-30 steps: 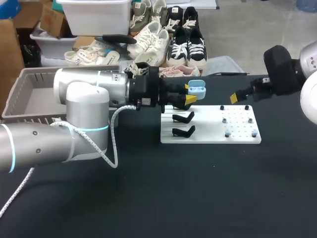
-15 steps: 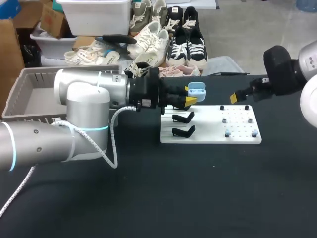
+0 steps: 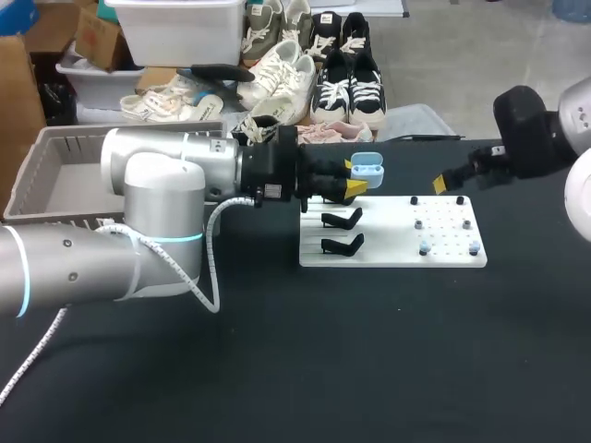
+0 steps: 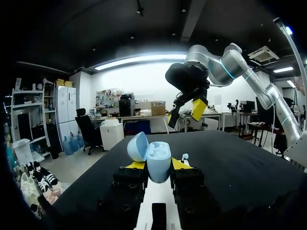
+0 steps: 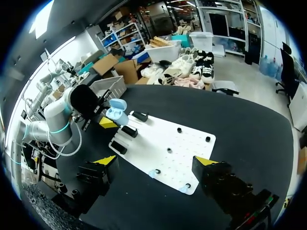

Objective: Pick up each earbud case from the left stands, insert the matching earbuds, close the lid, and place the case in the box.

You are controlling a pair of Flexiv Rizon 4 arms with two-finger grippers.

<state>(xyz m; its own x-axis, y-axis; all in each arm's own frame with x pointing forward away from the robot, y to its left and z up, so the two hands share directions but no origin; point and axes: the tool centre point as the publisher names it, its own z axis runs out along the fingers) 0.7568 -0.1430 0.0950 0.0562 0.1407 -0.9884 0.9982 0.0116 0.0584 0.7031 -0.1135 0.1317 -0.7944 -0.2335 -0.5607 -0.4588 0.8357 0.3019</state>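
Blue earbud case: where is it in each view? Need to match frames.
Head view: earbud case, lid open, in the left pincer by the white board's far left corner.
Left wrist view: earbud case between the left pincer's own fingers.
Right wrist view: earbud case at the white board's far side, in the left pincer.
Shared landmark: the left pincer's yellow tips.

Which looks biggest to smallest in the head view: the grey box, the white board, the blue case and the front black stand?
1. grey box, though the left arm hides part of it
2. white board
3. blue case and front black stand: about alike, so no ranking
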